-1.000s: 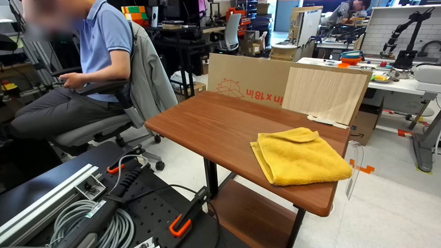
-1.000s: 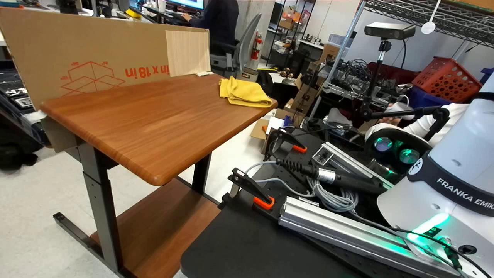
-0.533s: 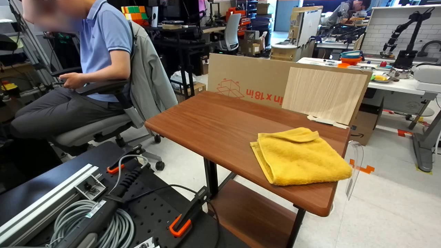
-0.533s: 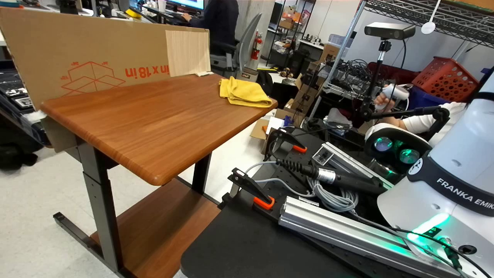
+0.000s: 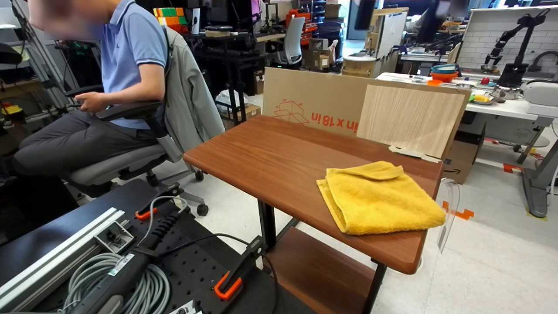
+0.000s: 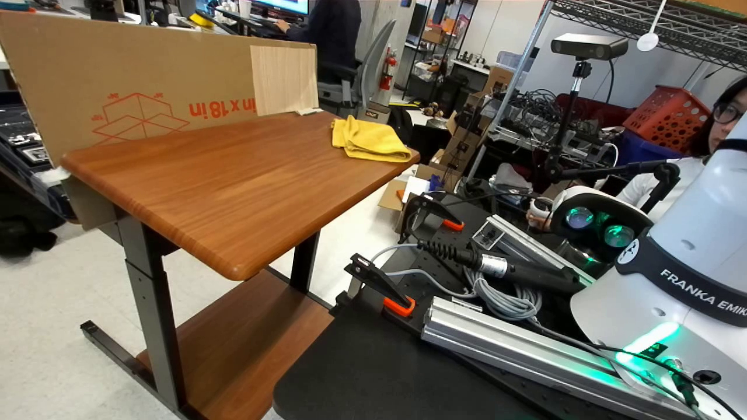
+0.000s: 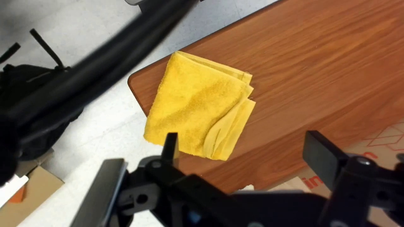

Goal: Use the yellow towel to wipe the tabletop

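Pale wood panel (image 5: pixel 409 120) right before the printed cardboard (image 5: pixel 318 93) — and there, red crate (image 6: pixel 674 119), fire extinguisher (image 6: pixel 388 71)!

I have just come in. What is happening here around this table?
A Franka Emika robot arm seems about to wipe the wood-grain tabletop with a yellow towel, but nothing is gripped yet. Its hand, in the wrist view, is open and does not touch the towel, which lies folded at one end of the tabletop, one corner past the edge. A dark-haired person, partly hidden behind the arm in an exterior view, may be the operator.
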Action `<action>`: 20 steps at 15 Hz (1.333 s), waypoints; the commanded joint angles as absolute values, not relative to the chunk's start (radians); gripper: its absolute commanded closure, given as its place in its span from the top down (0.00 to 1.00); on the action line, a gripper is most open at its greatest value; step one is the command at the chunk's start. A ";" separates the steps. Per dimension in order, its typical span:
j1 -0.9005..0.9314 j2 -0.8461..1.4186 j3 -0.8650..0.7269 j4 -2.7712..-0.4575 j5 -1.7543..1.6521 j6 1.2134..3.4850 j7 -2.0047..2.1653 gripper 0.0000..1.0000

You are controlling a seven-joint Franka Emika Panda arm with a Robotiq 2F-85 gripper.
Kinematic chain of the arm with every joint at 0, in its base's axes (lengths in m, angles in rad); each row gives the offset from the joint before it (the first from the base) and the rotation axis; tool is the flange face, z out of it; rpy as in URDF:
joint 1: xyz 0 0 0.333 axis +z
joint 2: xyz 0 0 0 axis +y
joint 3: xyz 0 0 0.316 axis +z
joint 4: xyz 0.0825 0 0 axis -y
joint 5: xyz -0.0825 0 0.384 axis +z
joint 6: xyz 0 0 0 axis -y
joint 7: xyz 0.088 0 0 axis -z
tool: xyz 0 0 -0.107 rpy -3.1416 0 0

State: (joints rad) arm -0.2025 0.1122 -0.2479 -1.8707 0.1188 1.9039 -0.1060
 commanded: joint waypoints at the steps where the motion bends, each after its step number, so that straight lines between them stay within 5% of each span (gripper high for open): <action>1: -0.259 0.366 -0.249 -1.684 0.212 1.919 -0.001 1.00; 10: -0.291 0.852 -0.254 -1.283 0.188 1.980 0.379 1.00; 20: -0.284 0.902 -0.242 -1.251 0.167 1.968 0.434 1.00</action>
